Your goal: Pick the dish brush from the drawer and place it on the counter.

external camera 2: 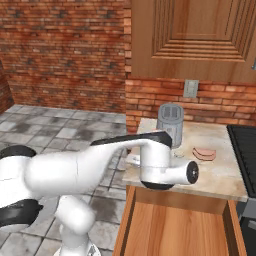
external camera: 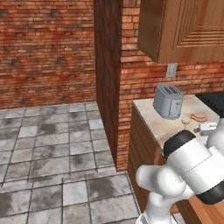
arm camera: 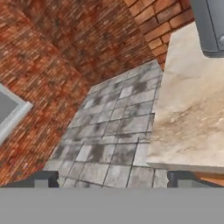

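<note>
I'm looking at a home kitchen: a beige mottled stone counter (external camera 2: 215, 172) over brown wooden cabinets, a grey metal toaster (external camera: 168, 101), a black stovetop (external camera: 213, 101), a ridged wooden wall cabinet (external camera 2: 192, 37), red brick walls.

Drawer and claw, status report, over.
Claw open, empty, above the counter edge. Drawer pulled open; dish brush not made out inside. Toaster on the counter, clear of the drawer.
</note>
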Motion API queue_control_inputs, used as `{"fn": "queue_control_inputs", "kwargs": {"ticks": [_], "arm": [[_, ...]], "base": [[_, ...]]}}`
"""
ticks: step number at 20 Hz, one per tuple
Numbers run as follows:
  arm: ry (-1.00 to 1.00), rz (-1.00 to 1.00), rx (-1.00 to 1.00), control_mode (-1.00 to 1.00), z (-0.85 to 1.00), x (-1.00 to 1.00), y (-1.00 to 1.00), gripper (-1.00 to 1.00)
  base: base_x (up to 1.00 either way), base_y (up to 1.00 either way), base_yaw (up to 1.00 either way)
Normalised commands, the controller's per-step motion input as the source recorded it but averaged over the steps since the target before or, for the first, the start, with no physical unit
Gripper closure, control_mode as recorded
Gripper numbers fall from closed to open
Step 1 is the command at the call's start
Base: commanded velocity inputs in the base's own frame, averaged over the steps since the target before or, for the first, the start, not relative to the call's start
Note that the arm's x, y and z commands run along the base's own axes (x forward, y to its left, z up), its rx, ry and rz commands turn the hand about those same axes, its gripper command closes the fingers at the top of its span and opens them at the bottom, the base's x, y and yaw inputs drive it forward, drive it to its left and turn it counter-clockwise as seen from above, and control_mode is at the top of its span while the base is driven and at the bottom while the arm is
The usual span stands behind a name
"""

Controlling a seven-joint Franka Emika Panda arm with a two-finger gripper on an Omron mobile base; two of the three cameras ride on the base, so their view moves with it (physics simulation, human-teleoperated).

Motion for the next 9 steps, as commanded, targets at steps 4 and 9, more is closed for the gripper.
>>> {"fn": "queue_control_inputs", "kwargs": {"ticks": [4, 9], "arm": [[0.05, 0.01, -0.73, -1.00, 0.85, -0.40, 1.00, -1.00], [0.13, 0.02, -0.72, -1.00, 0.32, -0.22, 1.00, -1.00]], "base": [[0.00, 0.00, 0.00], [0.00, 0.00, 0.00]]}}
